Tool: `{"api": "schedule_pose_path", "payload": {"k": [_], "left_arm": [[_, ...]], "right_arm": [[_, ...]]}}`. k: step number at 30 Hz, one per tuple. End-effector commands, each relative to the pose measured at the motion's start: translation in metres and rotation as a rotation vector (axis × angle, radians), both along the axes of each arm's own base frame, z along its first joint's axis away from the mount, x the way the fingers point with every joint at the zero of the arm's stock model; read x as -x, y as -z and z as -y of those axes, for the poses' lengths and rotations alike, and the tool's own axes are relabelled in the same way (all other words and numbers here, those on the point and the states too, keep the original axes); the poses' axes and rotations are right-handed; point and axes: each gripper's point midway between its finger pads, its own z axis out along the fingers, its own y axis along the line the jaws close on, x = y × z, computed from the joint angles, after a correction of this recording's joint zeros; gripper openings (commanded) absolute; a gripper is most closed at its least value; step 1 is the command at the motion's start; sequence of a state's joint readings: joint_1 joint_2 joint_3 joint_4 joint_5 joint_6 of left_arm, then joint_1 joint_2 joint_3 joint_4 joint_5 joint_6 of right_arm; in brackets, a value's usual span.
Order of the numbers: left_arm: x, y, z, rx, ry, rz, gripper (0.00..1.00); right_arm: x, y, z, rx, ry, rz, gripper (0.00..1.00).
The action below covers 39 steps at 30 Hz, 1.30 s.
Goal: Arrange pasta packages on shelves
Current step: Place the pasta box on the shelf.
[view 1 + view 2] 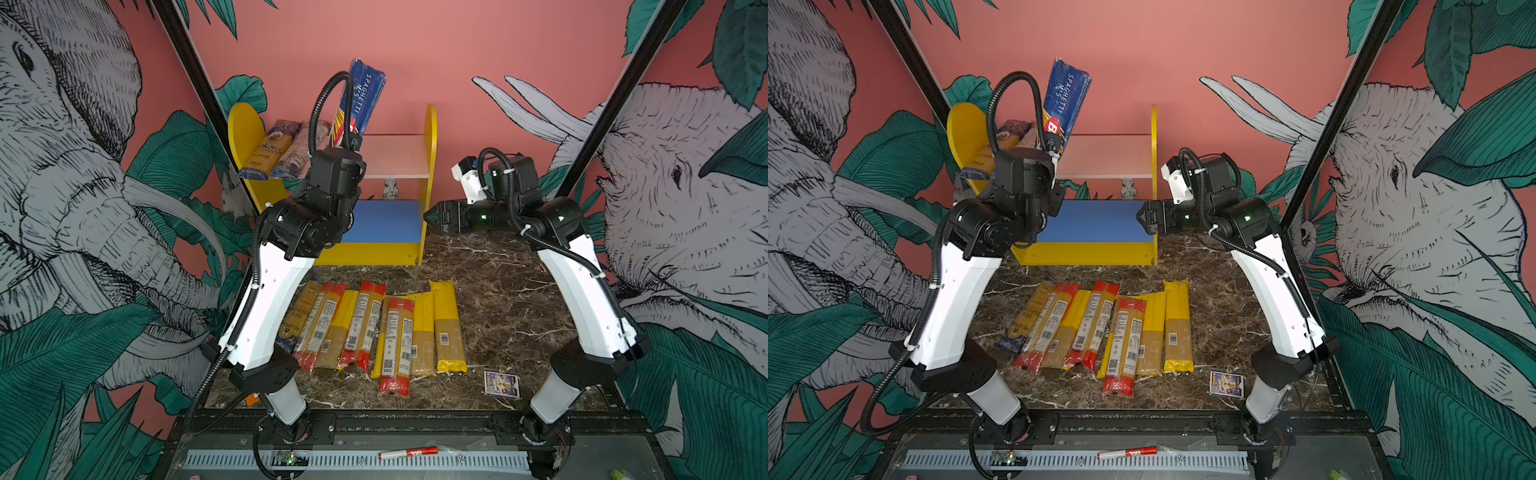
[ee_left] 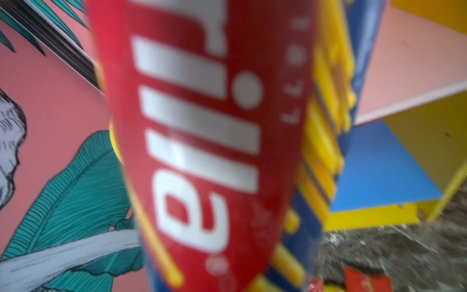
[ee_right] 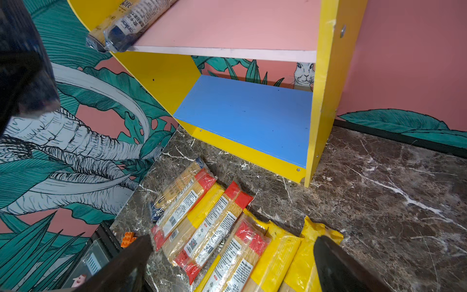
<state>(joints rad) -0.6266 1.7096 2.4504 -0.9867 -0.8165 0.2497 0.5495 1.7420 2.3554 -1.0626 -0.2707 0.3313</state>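
- The left end effector (image 1: 350, 139) is nearly closed, pinching the lower end of the blue packet (image 1: 362, 97). Its wrist view shows mostly the blurred red logo, so the fingers are hidden there.
- The blue packet stands steeply, its top leaning toward 1 o'clock in both top views, over the pink board (image 1: 397, 156) of the shelf (image 1: 431, 166).
- Two packets (image 1: 280, 149) lie on that board at its 9 o'clock end, their near ends overhanging the front edge. The board is bare from the middle out to 3 o'clock.
- The step in hand, I judge, is laying the blue packet down. Tip it flat, length running 12-to-6, just beside the two, and push it well back before letting go. Held by one end, it may sag or swing, so lower slowly.
- The right end effector (image 1: 434, 217) gapes wide and empty at the shelf's 3 o'clock side.
- The other packets (image 1: 374, 328) lie in a row on the table (image 1: 507, 282), at 6 o'clock of the shelf. The blue board (image 1: 386, 222) is bare.
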Motion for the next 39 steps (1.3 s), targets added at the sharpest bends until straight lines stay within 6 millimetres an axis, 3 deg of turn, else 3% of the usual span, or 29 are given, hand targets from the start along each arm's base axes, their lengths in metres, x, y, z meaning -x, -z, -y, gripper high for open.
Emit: {"api": "schedule_pose_path", "payload": {"k": [1, 5, 13, 24, 39], "left_arm": [[-0.017, -0.081, -0.022, 0.125, -0.050, 0.299, 0.00], [-0.047, -0.080, -0.032, 0.123, -0.068, 0.319, 0.00], [-0.084, -0.063, -0.056, 0.159, -0.077, 0.304, 0.00], [-0.118, -0.040, -0.078, 0.223, -0.072, 0.278, 0.00], [-0.151, -0.016, -0.078, 0.291, -0.029, 0.253, 0.00]], "right_arm": [[-0.011, -0.008, -0.006, -0.014, -0.008, 0.033, 0.99], [-0.024, -0.005, -0.007, 0.005, 0.019, 0.048, 0.99], [-0.045, 0.011, -0.011, 0.019, 0.069, 0.019, 0.99], [-0.062, 0.023, -0.017, 0.027, 0.107, -0.017, 0.99], [-0.059, 0.034, -0.002, 0.076, 0.167, -0.049, 0.99]]}}
